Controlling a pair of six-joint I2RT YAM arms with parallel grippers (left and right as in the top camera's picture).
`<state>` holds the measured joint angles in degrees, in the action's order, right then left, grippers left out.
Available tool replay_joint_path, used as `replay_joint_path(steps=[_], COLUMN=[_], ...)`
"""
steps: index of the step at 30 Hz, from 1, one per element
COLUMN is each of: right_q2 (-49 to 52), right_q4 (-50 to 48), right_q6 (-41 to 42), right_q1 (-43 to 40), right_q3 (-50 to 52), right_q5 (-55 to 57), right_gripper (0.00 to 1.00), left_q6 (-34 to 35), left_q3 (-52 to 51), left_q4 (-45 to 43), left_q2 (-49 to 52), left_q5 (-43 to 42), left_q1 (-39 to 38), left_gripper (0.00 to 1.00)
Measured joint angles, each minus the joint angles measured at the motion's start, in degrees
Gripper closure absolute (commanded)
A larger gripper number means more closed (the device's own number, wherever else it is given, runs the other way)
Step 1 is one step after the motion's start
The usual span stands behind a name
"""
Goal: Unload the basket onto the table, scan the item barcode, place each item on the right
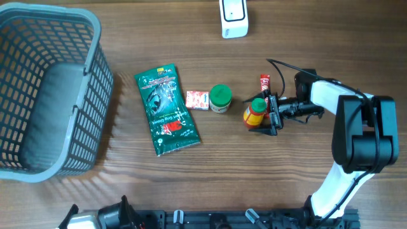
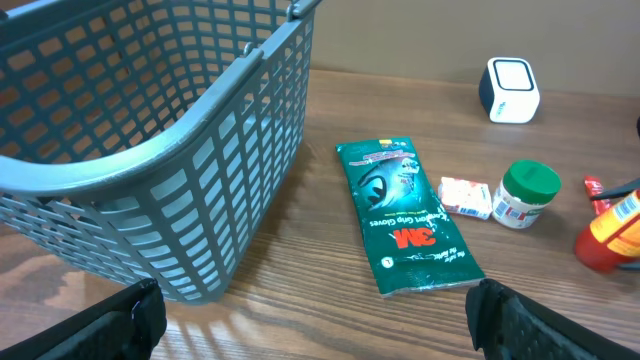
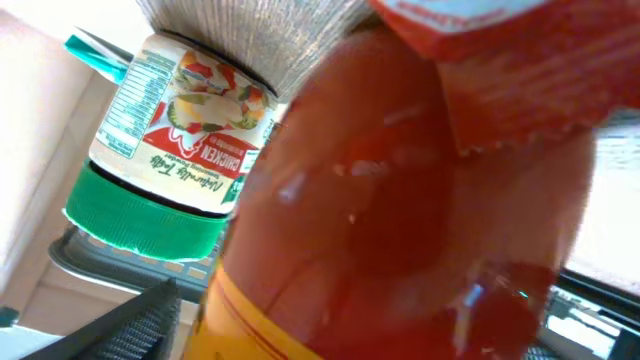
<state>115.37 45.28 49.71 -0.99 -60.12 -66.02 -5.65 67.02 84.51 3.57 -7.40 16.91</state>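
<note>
- Task item: a red sauce bottle with a yellow band, on the worktop right of centre, last in a row of goods
- Right end effector: reaches in from the robot's right, level with the worktop, with one finger either side of the bottle; the bottle lies straight ahead of it, towards the robot's left
- Right wrist view: the bottle's red body fills the frame, so it sits deep between the fingers
- State of the right end effector: jaws stand wide about the bottle; whether the pads bear on it yet cannot be told from these views
- Long axis of the bottle: it appears tilted in the left wrist view and not plainly upright, but the views are too poor to settle this
- Left end effector: fully wide and empty, held back at the near edge in front of the grey basket, well apart from the bottle; the right arm is clearly the nearer
- Close neighbours: a green-lidded jar just beside the bottle on the robot's left, and a small red sachet just beyond it
- The white device at the far edge is judged to be the scanner; it lies beyond the bottle, slightly to the robot's left
- Judgement: the coming move turns on a firm grip, then on carrying the label to face that device
</note>
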Motion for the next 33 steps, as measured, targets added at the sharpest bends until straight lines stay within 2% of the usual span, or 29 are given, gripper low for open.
replay_joint_path(steps=[2, 4, 8, 10, 15, 20, 26, 30, 33], right_q2=[-0.17, -0.35, -0.92, -0.96, -1.27, -4.57, -13.86, -22.86, -26.49], right_q4=[-0.39, -0.33, -1.16, -1.33, 0.04, 3.74, 8.11, 11.78, 15.85], right_q6=[0.76, 1.16, 1.60, 1.14, -2.54, -5.03, -6.51, -7.04, -10.56], right_q1=[0.00, 0.22, 0.52, 0.52, 0.42, 0.42, 0.42, 0.42, 0.42], right_q3=[0.11, 0.09, 0.44, 0.52, 0.76, 2.32, 3.52, 3.52, 3.52], right_q5=[0.48, 1.92, 3.19, 2.95, 2.97, 7.50, 15.72, 16.83, 15.43], right_gripper=[0.22, 0.28, 0.57, 0.61, 0.62, 0.62, 0.61, 0.56, 0.56], left_q6=[0.00, 0.00, 0.00, 0.00, 0.00, 0.00, 0.00, 0.00, 0.00], left_q3=[0.00, 0.00, 0.00, 0.00, 0.00, 0.00, 0.00, 0.00, 0.00], left_q4=[0.00, 0.00, 0.00, 0.00, 0.00, 0.00, 0.00, 0.00, 0.02], left_q2=[0.00, 0.00, 0.00, 0.00, 0.00, 0.00, 0.00, 0.00, 0.00], left_q5=[-0.02, 0.00, 0.00, 0.00, 0.00, 0.00, 0.00, 0.00, 0.00], left_q1=[0.00, 0.00, 0.00, 0.00, 0.00, 0.00, 0.00, 0.00, 0.00], left_gripper=[0.00, 0.00, 0.00, 0.00, 0.00, 0.00, 0.00, 0.00, 0.00])
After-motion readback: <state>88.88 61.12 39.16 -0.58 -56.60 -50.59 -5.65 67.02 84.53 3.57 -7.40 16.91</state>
